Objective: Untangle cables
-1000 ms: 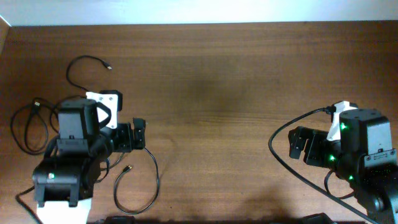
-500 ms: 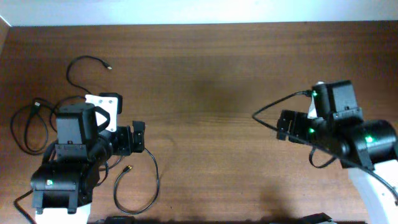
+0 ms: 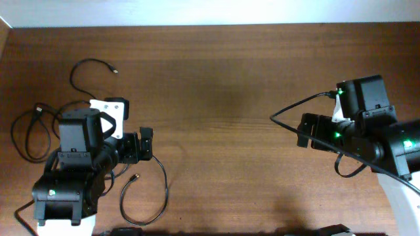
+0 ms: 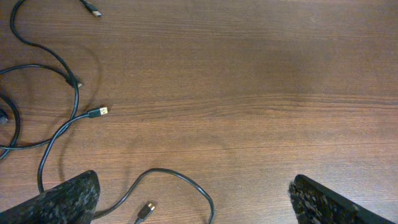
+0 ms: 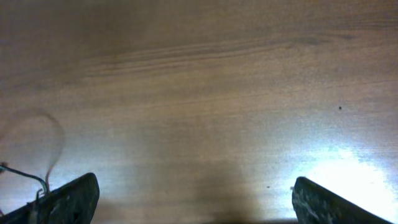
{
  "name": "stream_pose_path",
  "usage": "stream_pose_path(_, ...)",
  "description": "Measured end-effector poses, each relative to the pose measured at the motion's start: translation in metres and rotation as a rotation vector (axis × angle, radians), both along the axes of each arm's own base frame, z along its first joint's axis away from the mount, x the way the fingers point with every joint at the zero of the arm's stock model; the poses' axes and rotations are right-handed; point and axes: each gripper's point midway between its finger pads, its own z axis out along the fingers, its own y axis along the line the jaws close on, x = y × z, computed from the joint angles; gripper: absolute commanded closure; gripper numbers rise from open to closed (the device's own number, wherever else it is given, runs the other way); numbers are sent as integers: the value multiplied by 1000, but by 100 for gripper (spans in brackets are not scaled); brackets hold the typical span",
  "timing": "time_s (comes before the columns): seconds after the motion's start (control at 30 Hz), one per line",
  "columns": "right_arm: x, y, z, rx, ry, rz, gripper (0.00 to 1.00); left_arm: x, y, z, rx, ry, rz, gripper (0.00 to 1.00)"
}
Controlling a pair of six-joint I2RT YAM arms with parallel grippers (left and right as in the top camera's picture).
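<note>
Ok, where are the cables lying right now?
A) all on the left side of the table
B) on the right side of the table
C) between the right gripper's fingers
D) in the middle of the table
A: in the overhead view the cables all lie on the left side of the table, near the left gripper; the right gripper stands open and empty.

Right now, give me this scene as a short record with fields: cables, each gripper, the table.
Cables: black, thin, in loose loops on the table's left side; some cross; knots, cannot tell
Left gripper: open, empty, close above the cables
Right gripper: open, empty, over bare wood on the right, apart from the cables
Table: brown wood
Held: nothing
</note>
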Motion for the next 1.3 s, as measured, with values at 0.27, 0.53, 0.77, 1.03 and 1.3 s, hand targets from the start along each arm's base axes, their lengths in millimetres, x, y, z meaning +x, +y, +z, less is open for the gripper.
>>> stream_pose_path(0.27,-3,21,3,113,15,49,2,0,0,0,0,0,0,1)
stream_pose_path(0.53,-1,22,4,115,3,52,2,0,0,0,0,0,0,1)
stream_pose_path(0.77,17,9,91,124,-470,18,2,0,0,0,0,1,0,1)
stream_pose_path(1.03,44,14,106,134,-846,72,2,0,0,0,0,2,0,1)
stream_pose_path(1.3,26,16,89,121,-1212,159,2,0,0,0,0,3,0,1)
